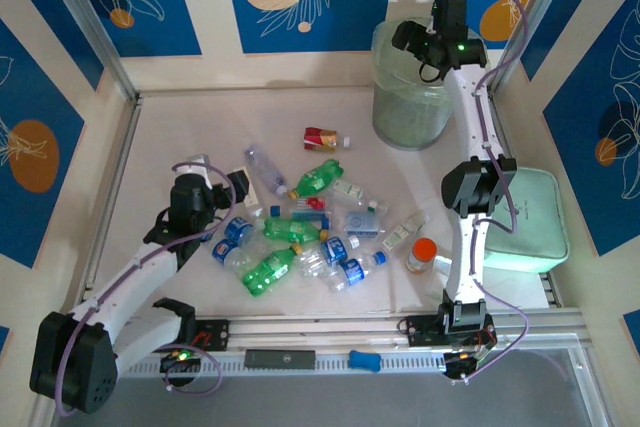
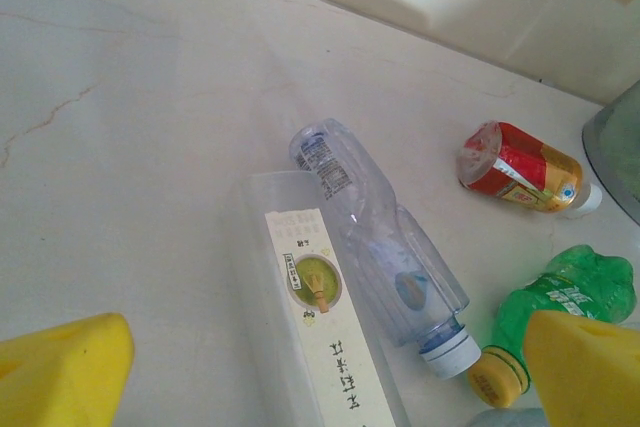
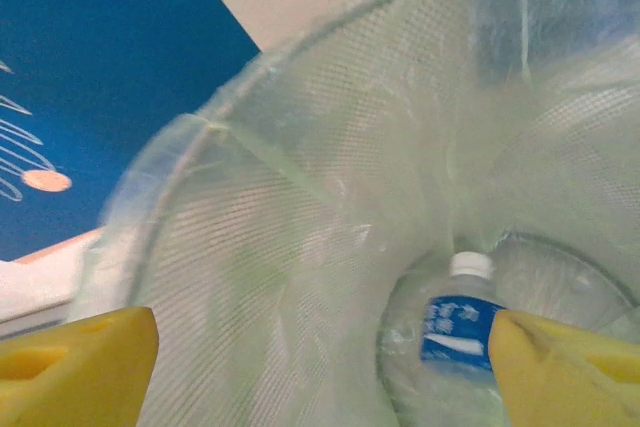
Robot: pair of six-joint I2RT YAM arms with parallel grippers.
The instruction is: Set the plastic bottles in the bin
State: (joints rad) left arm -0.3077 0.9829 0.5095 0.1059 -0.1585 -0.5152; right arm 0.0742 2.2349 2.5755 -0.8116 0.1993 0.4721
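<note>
Over at the far right corner of the table, the right gripper [image 1: 437, 45] is hovering above the bin [image 1: 408, 112], and its wrist camera is looking straight down the bag-lined inside. Its yellow fingers [image 3: 75, 362] are sitting wide apart with nothing between them, and a blue-labelled bottle [image 3: 458, 332] is lying down at the bottom of the bin, white cap showing. Meanwhile the left gripper [image 1: 238, 187] is hanging low over the left side of the bottle pile [image 1: 305, 237] mid-table, jaws spread wide and holding nothing. Right under it a clear bottle with a white cap [image 2: 385, 257] is lying touching a boxy white-labelled bottle [image 2: 318, 322], with a green bottle [image 2: 560, 307] and the red-and-gold bottle [image 2: 520, 172] lying off to the right, apart from each other.
</note>
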